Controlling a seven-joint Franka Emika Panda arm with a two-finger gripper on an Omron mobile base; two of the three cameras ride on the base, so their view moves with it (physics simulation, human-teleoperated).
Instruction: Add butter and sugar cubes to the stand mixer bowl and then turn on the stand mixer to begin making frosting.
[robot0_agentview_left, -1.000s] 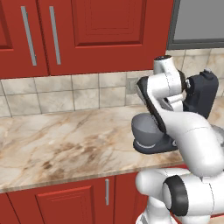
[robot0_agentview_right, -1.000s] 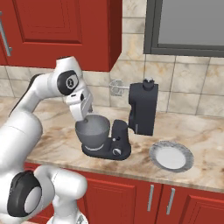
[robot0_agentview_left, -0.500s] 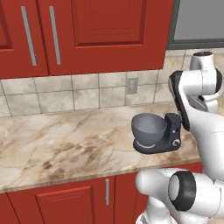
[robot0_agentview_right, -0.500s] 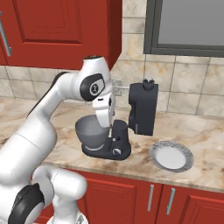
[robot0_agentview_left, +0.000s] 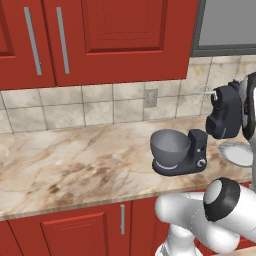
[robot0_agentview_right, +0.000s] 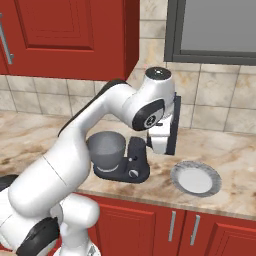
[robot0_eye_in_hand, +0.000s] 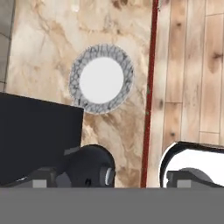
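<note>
Swung my arm way over to the right since a second ago, off the stand mixer bowl (robot0_agentview_left: 170, 146) and past the tilted-up mixer head. Left base view: bowl sits on the stand mixer (robot0_agentview_left: 200, 145) base on the marble counter (robot0_agentview_left: 75, 165), round plate (robot0_agentview_left: 237, 152) just right of it. Right base view: my arm covers the mixer head, bowl (robot0_agentview_right: 106, 150) left of the plate (robot0_agentview_right: 196, 178). Hand view: looking down on the plate (robot0_eye_in_hand: 101, 79), mixer (robot0_eye_in_hand: 39, 140) lower left, claw spread wide with nothing in it.
</note>
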